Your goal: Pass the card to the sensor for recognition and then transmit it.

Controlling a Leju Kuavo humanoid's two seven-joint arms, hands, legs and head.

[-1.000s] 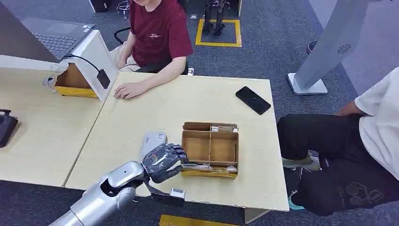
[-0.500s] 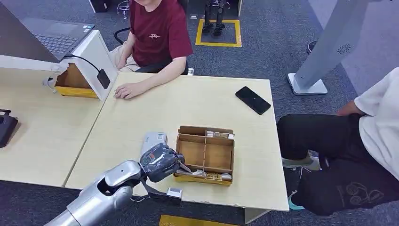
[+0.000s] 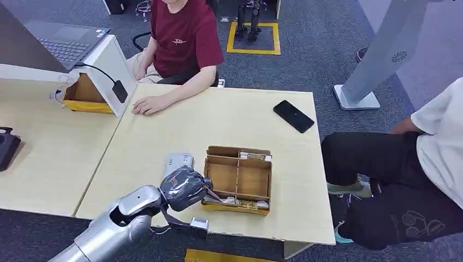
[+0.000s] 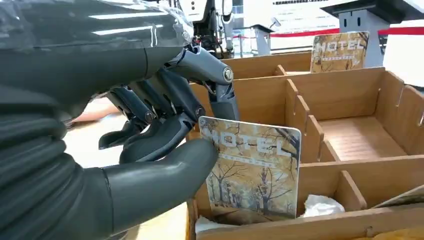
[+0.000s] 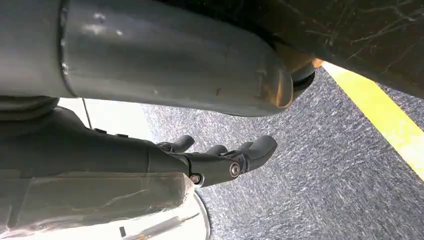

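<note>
A partitioned cardboard box [image 3: 238, 179] stands near the table's front edge, and my left hand [image 3: 184, 188] is at its near left corner. Up close, the thumb and a finger of my left hand [image 4: 150, 125] pinch a card [image 4: 255, 172] printed with autumn trees and the word HOTEL. The card stands upright in the box's near compartment [image 4: 320, 227]. A second such card [image 4: 339, 50] leans in the far compartment. The grey card sensor [image 3: 178, 162] lies flat on the table just left of the box. My right hand [image 5: 225, 157] hangs over the carpet, fingers apart and holding nothing.
A person in a dark red shirt [image 3: 183, 38] sits at the far side with a hand [image 3: 144, 105] on the table. A black phone [image 3: 294, 115] lies at the far right. Another person [image 3: 415, 180] sits right of the table. A laptop stand [image 3: 104, 68] is far left.
The box has slid a little to the left and toward the front edge. My left hand has drawn back slightly and kept its fingers closed on the card.
</note>
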